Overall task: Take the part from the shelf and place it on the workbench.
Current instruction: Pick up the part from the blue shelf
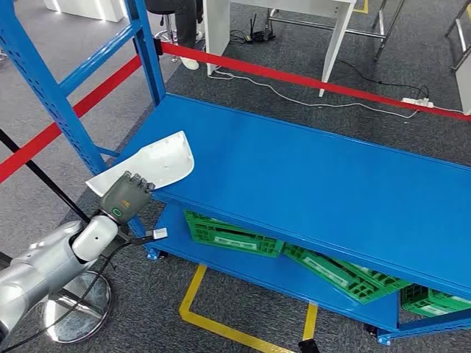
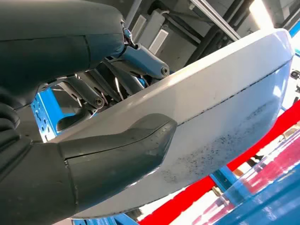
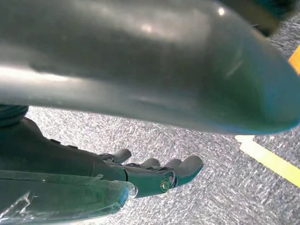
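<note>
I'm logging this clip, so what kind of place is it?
Probably a workshop or robot test area: blue steel rack, green crates beneath it, red barrier tape and yellow floor lines.

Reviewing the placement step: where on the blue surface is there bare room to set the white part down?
The blue shelf top lies bare from the white part in the left hand rightward to the frame edge. Below, the lower deck is crowded with green crates.
</note>
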Controlling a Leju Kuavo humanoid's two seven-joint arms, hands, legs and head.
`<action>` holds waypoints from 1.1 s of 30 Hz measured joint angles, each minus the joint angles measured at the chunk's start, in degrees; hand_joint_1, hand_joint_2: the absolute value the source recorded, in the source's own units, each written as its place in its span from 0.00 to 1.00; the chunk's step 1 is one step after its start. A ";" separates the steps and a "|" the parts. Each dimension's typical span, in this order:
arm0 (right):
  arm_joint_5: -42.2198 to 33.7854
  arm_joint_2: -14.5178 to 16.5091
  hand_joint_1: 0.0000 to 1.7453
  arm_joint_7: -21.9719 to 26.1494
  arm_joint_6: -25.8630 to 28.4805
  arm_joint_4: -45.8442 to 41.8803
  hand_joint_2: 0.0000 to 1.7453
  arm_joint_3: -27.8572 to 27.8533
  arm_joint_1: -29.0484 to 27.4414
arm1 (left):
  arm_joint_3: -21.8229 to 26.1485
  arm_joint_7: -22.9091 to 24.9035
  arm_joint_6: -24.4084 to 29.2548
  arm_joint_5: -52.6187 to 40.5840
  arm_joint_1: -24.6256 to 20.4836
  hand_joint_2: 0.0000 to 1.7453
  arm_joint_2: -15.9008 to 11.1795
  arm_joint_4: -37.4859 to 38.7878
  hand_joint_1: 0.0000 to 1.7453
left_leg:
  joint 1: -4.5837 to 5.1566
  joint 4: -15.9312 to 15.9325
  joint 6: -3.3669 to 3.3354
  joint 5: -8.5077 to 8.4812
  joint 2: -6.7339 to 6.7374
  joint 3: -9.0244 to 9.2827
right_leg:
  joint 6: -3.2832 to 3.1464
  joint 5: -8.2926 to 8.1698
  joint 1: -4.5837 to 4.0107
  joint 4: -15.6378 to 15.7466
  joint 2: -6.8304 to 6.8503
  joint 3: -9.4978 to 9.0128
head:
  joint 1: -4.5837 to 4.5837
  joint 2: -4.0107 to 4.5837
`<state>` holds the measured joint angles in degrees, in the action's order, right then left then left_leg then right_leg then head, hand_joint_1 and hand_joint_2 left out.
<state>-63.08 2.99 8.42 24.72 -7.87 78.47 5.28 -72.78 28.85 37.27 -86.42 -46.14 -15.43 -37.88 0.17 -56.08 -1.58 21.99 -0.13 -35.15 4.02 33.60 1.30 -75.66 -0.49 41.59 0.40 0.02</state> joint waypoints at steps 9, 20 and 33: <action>0.01 0.00 0.00 -0.06 0.00 0.00 0.00 0.02 0.29 | -0.03 0.23 0.15 0.00 0.19 1.00 -0.34 0.00 1.00 | 0.03 -0.98 2.10 -0.55 -0.19 -0.56 | -1.50 -8.03 -0.33 16.23 -0.13 -8.15 | -0.11 -0.02; 0.06 0.00 0.00 -0.15 0.27 0.02 0.00 0.34 0.44 | 0.10 0.64 0.79 0.00 1.53 1.00 -1.09 -0.06 1.00 | -0.58 -8.06 3.68 6.00 -0.13 1.51 | -2.87 -12.07 -0.37 16.37 -0.09 -3.42 | -0.44 -0.01; 0.20 0.00 0.00 -0.17 0.27 0.04 0.00 0.87 0.09 | 1.18 -0.19 1.90 0.00 2.74 1.00 -1.62 -0.37 1.00 | 0.31 -0.59 0.47 0.23 0.00 -0.44 | -0.95 -3.68 -0.71 0.68 0.10 0.16 | -0.19 -0.01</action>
<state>-62.88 2.99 8.25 24.99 -7.82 79.34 5.37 -71.61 28.67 39.16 -86.42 -43.40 -17.05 -38.25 0.48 -56.67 -1.11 22.22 -0.13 -35.59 3.06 29.92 0.59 -74.98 -0.39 41.75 0.21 0.02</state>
